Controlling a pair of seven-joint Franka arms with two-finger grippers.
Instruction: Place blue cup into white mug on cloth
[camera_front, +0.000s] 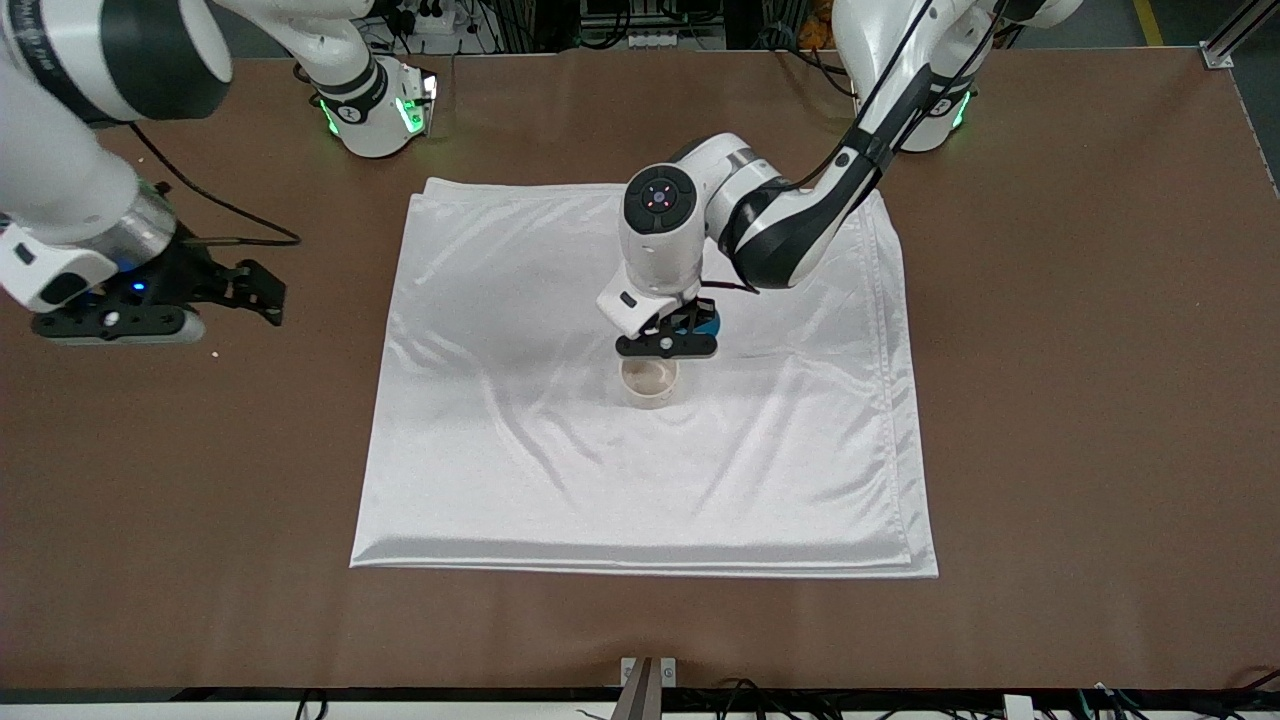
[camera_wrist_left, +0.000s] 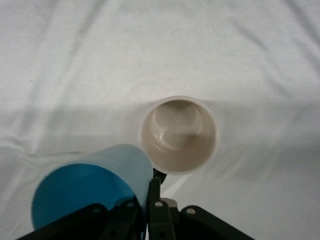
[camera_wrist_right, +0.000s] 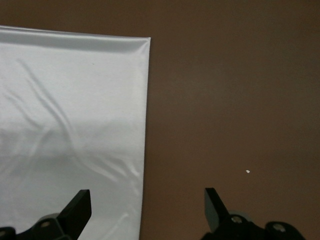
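You are seeing the blue cup (camera_wrist_left: 92, 187) being carried in the air over the cloth (camera_front: 520, 450), its wall pinched between the closed jaws of the left gripper (camera_front: 668, 344). In the left wrist view the cup is sitting just beside the white mug (camera_wrist_left: 179, 134) and not over its mouth. The mug is standing upright and open near the middle of the cloth, showing its pale inside. In the front view the gripper is hiding most of the cup, leaving a sliver of blue above the mug's rim. The right gripper (camera_front: 190, 300) is moving quickly over the bare brown table (camera_front: 1100, 400) toward the right arm's end, jaws standing wide apart and holding nothing.
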